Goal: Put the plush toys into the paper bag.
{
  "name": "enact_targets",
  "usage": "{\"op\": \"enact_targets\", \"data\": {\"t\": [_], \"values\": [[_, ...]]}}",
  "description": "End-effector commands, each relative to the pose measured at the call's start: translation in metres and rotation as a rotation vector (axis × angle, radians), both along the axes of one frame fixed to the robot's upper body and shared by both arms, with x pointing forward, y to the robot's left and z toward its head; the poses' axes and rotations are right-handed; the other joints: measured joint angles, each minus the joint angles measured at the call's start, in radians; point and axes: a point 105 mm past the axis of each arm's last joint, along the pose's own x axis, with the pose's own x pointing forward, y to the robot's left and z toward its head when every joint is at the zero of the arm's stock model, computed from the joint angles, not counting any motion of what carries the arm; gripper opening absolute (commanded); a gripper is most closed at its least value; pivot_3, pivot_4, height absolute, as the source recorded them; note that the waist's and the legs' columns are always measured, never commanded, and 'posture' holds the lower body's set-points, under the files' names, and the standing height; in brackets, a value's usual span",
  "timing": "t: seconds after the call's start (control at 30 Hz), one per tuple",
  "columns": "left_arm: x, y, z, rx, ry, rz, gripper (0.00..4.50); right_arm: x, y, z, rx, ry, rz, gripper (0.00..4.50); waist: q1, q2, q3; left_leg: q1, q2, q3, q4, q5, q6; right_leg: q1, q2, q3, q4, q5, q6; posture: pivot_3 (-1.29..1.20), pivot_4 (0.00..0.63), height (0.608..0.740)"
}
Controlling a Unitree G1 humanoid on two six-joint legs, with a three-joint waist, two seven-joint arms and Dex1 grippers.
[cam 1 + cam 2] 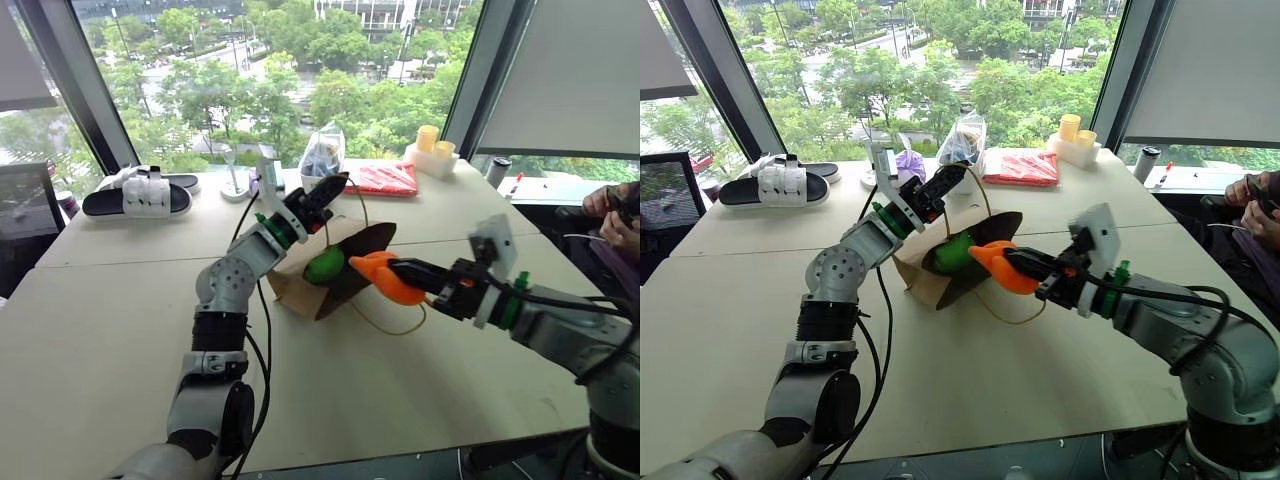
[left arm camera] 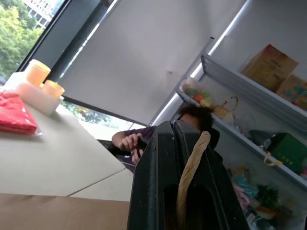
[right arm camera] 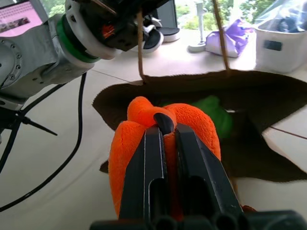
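At centre frame of the head views, the left end effector (image 1: 333, 187) is clamped on a twisted-cord handle (image 2: 191, 166) of the paper bag (image 1: 300, 285), apparently to hold its dark mouth lifted and facing the incoming toy. Just right of that mouth, the right end effector (image 1: 392, 268) is clamped on the orange plush toy (image 1: 385, 279), carried level at the opening and clear of the bench (image 1: 400, 400), not yet inside. Within the mouth sits the green plush toy (image 1: 325, 266), though how deep it rests cannot be judged.
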Motion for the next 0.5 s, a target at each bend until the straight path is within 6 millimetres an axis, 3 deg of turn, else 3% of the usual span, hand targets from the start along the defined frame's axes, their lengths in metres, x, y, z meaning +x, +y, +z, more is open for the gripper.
{"op": "enact_targets", "data": {"t": [0.03,0.4,0.5], "values": [[-0.01,0.003,0.016,-0.022,-0.06,-0.009,0.0,0.016,0.011,0.001,-0.029,-0.059,0.003,0.03,0.0,0.0,0.0,0.0,0.0,0.0,0.0,0.0,0.0,0.0,0.0,0.0,0.0,0.0,0.0,0.0,0.15,0.74],[-0.009,0.011,0.017,-0.054,-0.036,0.027,0.0,0.062,0.026,-0.012,-0.271,-0.176,-0.033,0.03,0.0,0.0,0.0,-0.001,0.0,0.0,0.0,0.0,-0.001,-0.002,0.0,0.0,0.0,0.0,0.0,0.0,0.15,0.74],[-0.008,0.013,0.018,-0.062,-0.029,0.036,0.0,0.068,0.027,-0.008,-0.284,-0.215,-0.058,1.16,0.001,0.0,0.0,-0.002,0.0,0.0,0.0,0.002,-0.004,-0.002,0.0,0.0,0.0,0.0,0.0,0.0,0.15,0.74]]}}
